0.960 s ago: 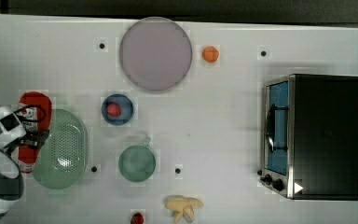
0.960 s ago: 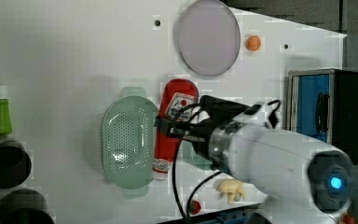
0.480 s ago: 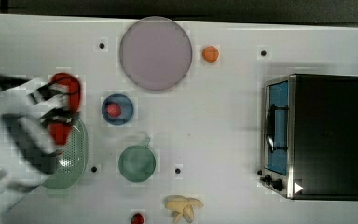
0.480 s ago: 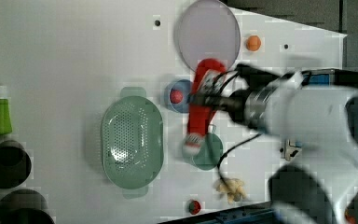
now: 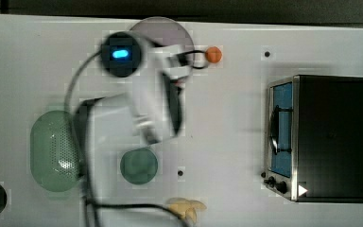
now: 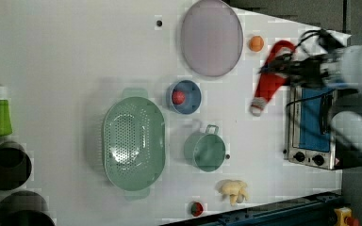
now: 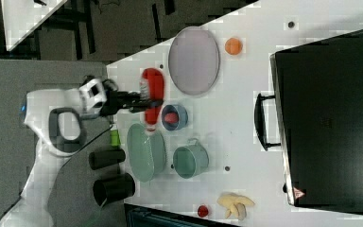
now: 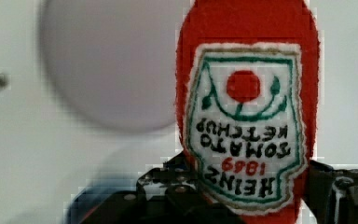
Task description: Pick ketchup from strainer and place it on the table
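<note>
One slim red ketchup squeeze bottle (image 6: 269, 77) with a white label and a white cap is hanging clear of the white desk (image 6: 75, 61), gripped around its red body by the robot's dark hand (image 6: 283, 70), whose two fingers are standing partly apart and pressing on either side of the bottle; in the left view it is sitting at the upper right of the frame, tilted with the cap pointing down and left, next to the toaster oven. In the wrist view the label is filling the middle, with the dark fingers (image 8: 168, 191) clamping the bottle low in the frame. One pale green oval perforated plastic strainer (image 6: 133, 142) is lying empty at the lower centre-left of the left view, well apart from the bottle. One large round grey-lilac plate (image 6: 211, 37) is lying at the top centre, with one small orange ball (image 6: 256, 43) just beside it. One small blue bowl (image 6: 185, 96) is holding one round red fruit (image 6: 178, 97) near the strainer's upper right. One dark-green pot with a handle (image 6: 206, 150) is sitting right of the strainer. One pale bunch of bananas (image 6: 233, 189) and one small red strawberry-like piece (image 6: 196, 208) are lying at the bottom edge. One silver-and-black toaster oven (image 5: 319, 137) is occupying the right of the top view.
</note>
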You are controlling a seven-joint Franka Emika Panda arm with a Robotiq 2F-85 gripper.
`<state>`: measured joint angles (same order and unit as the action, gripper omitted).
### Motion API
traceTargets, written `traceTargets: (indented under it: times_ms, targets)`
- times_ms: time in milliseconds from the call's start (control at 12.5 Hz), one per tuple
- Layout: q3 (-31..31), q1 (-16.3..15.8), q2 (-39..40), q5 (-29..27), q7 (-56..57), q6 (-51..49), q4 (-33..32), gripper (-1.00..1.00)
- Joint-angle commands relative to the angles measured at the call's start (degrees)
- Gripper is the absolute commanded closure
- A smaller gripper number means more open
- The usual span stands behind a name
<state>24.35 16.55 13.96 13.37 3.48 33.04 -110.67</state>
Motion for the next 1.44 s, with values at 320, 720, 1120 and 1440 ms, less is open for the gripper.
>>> traceTargets:
  times_ms: [320, 720, 1120, 1440]
  targets:
    - [-2.8, 4.4, -3.1, -0.6, 16.2, 6.7, -7.2, -0.21]
    - [-3.5, 6.1, -2.9, -0.6, 16.1, 16.6, -19.0, -0.21]
    - [-4.0, 6.4, 1.5, -0.6, 16.1, 18.6, -22.5, -0.27]
    - [-4.0, 6.7, 3.3, -0.6, 16.1, 21.7, -22.4, -1.0]
